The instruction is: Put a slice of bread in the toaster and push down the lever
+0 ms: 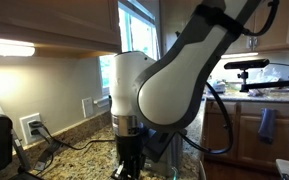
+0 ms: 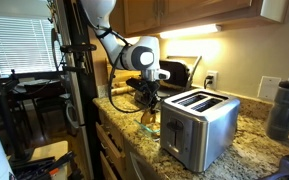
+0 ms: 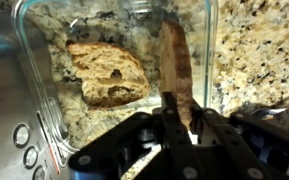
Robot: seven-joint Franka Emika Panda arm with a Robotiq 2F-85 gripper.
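In the wrist view my gripper (image 3: pixel 174 108) is shut on a thin tan slice of bread (image 3: pixel 176 58), held on edge over a clear glass container (image 3: pixel 213 50). A second, browner slice (image 3: pixel 106 75) lies flat in the container. The steel toaster's front with round controls shows at the lower left (image 3: pixel 6 140). In an exterior view the toaster (image 2: pixel 199 122) stands on the granite counter with both slots up, and my gripper (image 2: pixel 149 106) hangs just beside its near end, lower than its top. In an exterior view the gripper (image 1: pixel 131 160) points down at the counter.
A black appliance (image 2: pixel 179 72) stands against the wall behind the arm. A dark bottle (image 2: pixel 284 106) stands beyond the toaster. A cable runs from a wall outlet (image 1: pixel 31 127) across the counter. The counter edge (image 2: pixel 119 125) is close to the gripper.
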